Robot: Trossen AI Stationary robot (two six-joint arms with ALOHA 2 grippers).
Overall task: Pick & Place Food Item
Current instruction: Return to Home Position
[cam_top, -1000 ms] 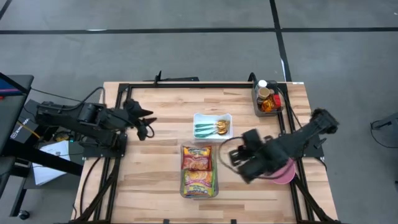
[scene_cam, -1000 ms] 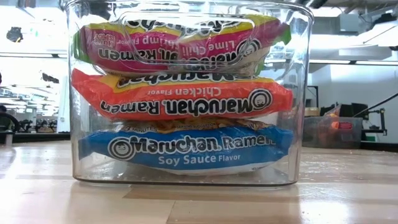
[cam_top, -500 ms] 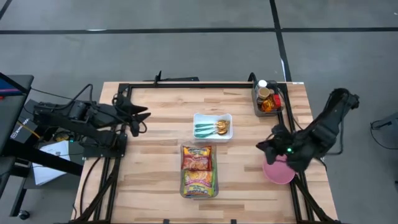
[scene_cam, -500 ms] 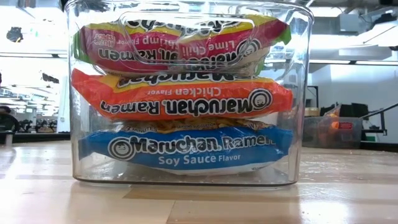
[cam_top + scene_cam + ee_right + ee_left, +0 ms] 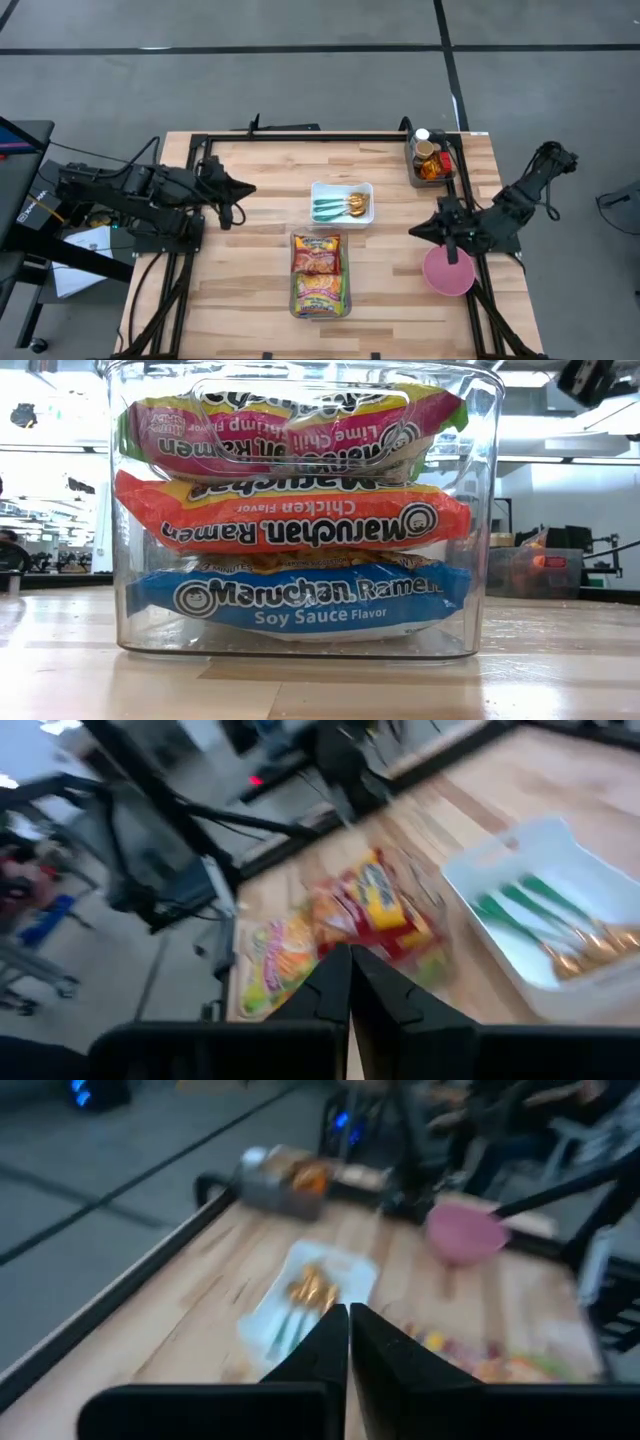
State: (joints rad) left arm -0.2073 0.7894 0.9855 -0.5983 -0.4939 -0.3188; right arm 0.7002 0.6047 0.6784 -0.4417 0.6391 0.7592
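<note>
Now several noodle packs (image 5: 290,518) are sitting in the transparent bin (image 5: 486,540) by the table's (image 5: 240,290) front edge. Left gripper (image 5: 243,188) & right gripper (image 5: 415,231) are hanging pinched shut, empty. Right arm is well higher than the pink bowl (image 5: 447,275) at the right edge.

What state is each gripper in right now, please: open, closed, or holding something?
Left gripper: fingers closed, holding nothing, over the left side of the table.
Right gripper: fingers closed, holding nothing, beside the pink bowl.

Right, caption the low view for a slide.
Transparent bin on the wooden table holds three stacked ramen packs: pink pack on top, orange pack in the middle, blue pack lowest.
</note>
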